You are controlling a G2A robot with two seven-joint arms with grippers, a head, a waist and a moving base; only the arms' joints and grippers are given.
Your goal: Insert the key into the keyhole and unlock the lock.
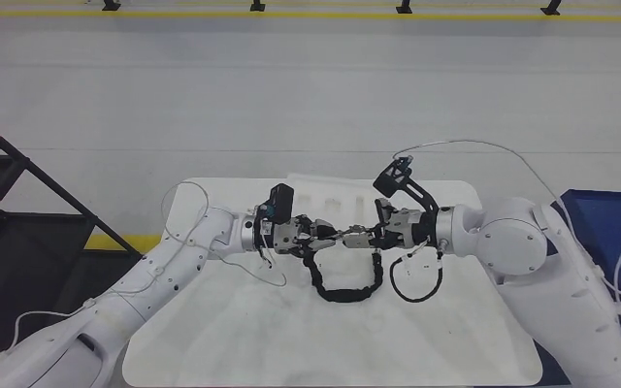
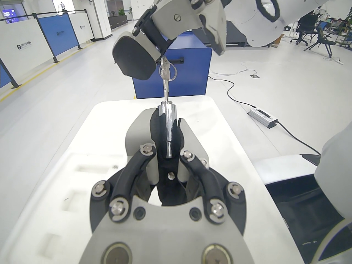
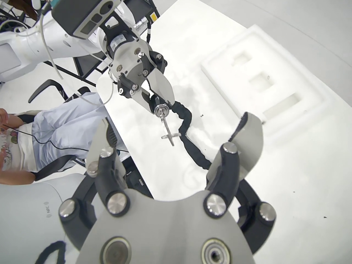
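On the robot's side of the lock, the white table (image 1: 291, 339) carries a black sleeved cable (image 1: 344, 286) that sags in a loop from the lock's body toward the table's near edge. Whether the bottom of the loop rests on the tabletop cannot be told.

Above that loop, the left gripper (image 3: 158, 101) is clamped narrow around the lock (image 2: 168, 122). Its two fingers press either side of the chrome cylinder, and the cylinder's keyhole end pokes out past the fingertips. The lock is held up off the table, roughly level, and faces the other arm.

The key (image 2: 165, 78) sits in the keyhole, blade in and head sticking straight out of the lock's end face. A small split ring (image 2: 173, 72) hangs through the key's head.

Facing the lock's key end, the right gripper (image 2: 176, 53) stands spread wide and grips nothing. The key's head lies in the gap between its fingers. One black pad (image 2: 134, 58) sits just beside the head, though contact cannot be made out. The other finger is well apart from the key.

Beyond the lock, at the table's far side, lies a white foam tray (image 3: 275, 64) with three rectangular pockets cut in a row.
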